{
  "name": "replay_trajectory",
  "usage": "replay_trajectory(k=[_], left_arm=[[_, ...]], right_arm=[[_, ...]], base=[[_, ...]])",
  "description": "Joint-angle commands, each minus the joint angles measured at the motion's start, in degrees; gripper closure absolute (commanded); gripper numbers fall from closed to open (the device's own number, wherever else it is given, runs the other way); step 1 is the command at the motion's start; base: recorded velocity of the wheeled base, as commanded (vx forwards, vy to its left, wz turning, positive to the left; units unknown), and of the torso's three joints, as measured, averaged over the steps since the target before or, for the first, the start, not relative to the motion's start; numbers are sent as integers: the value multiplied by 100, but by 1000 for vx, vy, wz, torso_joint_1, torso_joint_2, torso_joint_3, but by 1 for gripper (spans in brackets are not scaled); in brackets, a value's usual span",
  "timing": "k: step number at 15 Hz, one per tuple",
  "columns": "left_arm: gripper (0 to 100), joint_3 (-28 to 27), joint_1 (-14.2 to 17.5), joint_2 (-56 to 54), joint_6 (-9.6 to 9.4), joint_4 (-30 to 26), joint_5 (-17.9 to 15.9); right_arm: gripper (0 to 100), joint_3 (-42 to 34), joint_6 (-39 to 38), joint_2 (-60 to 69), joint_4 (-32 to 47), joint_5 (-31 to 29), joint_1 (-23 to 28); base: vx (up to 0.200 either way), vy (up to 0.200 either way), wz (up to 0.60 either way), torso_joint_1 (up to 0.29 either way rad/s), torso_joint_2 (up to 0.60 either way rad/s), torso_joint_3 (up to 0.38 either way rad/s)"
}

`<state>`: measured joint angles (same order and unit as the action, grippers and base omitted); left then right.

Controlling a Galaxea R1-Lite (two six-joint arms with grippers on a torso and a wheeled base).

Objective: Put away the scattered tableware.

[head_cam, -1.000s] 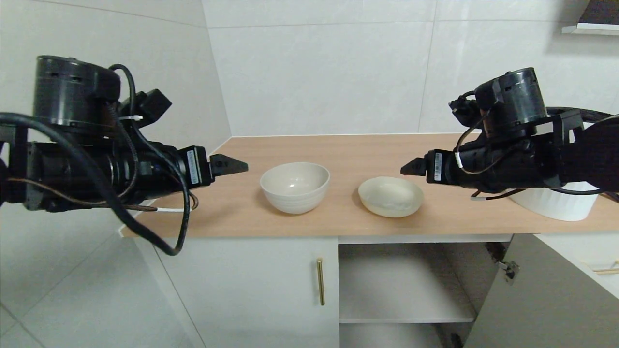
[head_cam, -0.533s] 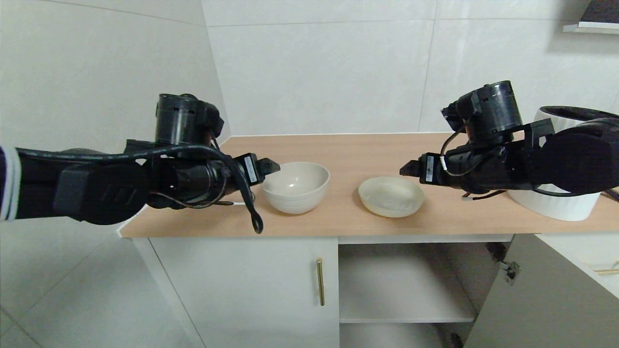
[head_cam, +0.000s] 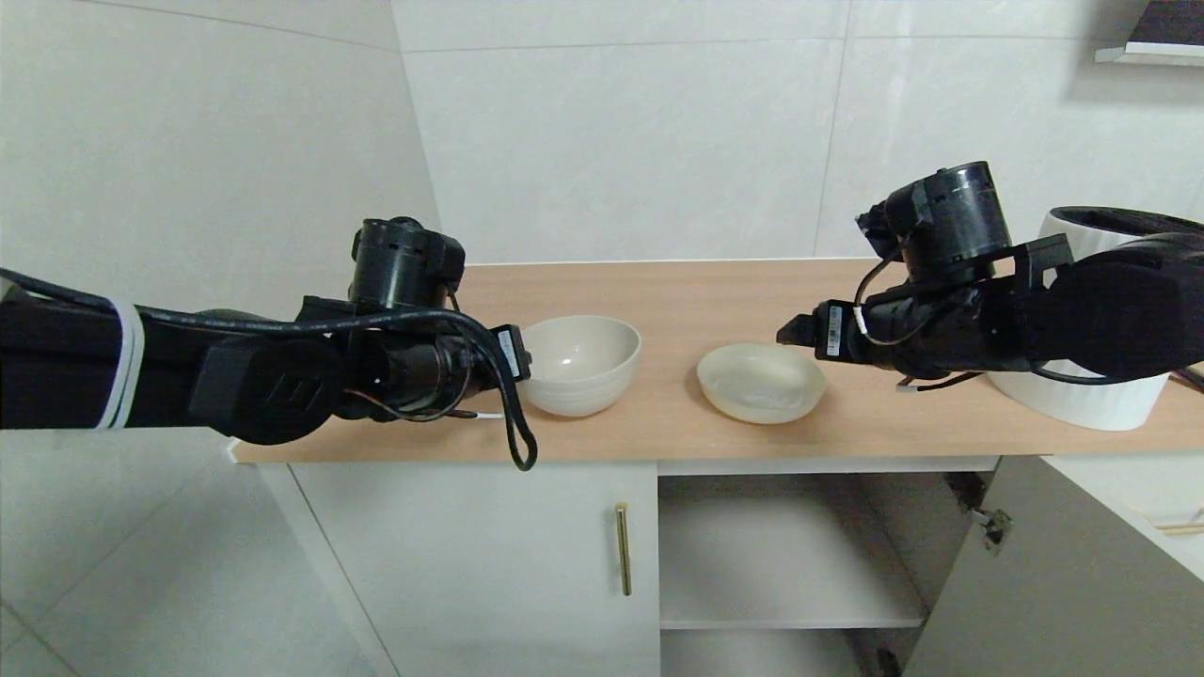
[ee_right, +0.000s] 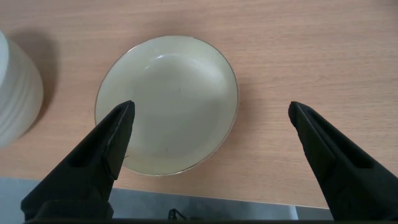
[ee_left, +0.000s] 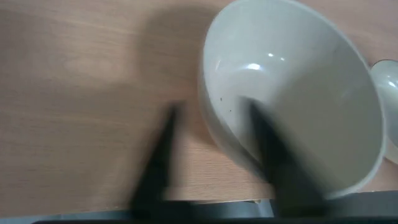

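1. Deep white bowl (head_cam: 576, 364) upright on the wooden countertop (head_cam: 687, 291), toward its left half and near the front edge. Nothing in it.
2. Shallow cream dish (head_cam: 760, 381) at the bowl's 3 o'clock, near but apart, flat on the countertop and also bare.
3. Left gripper (head_cam: 523, 352) meets the bowl at its 9 o'clock rim. In the left wrist view its fingers (ee_left: 273, 149) are parted and straddle the bowl's wall, one dark finger inside the bowl and the other outside over the wood. The outer finger stands apart from the wall. Whether the inner one touches cannot be told, as both are blurred. Nothing is clamped.
4. Right gripper (head_cam: 790, 331) hangs just above the dish's 2 o'clock edge, pointing toward the bowl. The right wrist view looks down on the dish between its fingers (ee_right: 93, 162), which are spread wide. It has hold of nothing.
5. Large white ribbed container (head_cam: 1082, 400) sits on the countertop at the dish's 3 o'clock, partly behind the right arm.
6. Below the countertop, at the dish's 6 o'clock, an open cabinet with a white shelf (head_cam: 790, 616). Its door (head_cam: 1035, 583) is swung out at 4 o'clock.
7. At the bowl's 6 o'clock, a closed door with a brass handle (head_cam: 622, 548).
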<state>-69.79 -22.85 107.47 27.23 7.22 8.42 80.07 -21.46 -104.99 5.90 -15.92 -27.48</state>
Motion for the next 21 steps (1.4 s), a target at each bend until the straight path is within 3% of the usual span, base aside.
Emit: replay_trajectory(k=[1, 8, 12, 18, 19, 21], left_arm=[[100, 1, -1, 19, 1, -1, 1], [100, 264, -18, -754, 28, -1, -25], [100, 642, -18, -1334, 1, -1, -623], [100, 677, -18, -1387, 10, -1, -667], [100, 677, -9, -1396, 10, -1, -658], [100, 686, -18, -1404, 28, -1, -658]], right_arm=[[0, 9, 1, 22, -1, 1, -3], [0, 18, -8, -48, 25, -34, 6], [0, 141, 10, -584, 52, -377, 41], [0, 378, -8, -1050, 43, -403, 243], [100, 378, -8, -1050, 34, -394, 243], [100, 369, -8, -1059, 43, -385, 243]], base=[[0, 0, 0, 0, 0, 0], [0, 0, 0, 0, 0, 0], [0, 0, 0, 0, 0, 0], [0, 0, 0, 0, 0, 0], [0, 0, 0, 0, 0, 0], [0, 0, 0, 0, 0, 0]])
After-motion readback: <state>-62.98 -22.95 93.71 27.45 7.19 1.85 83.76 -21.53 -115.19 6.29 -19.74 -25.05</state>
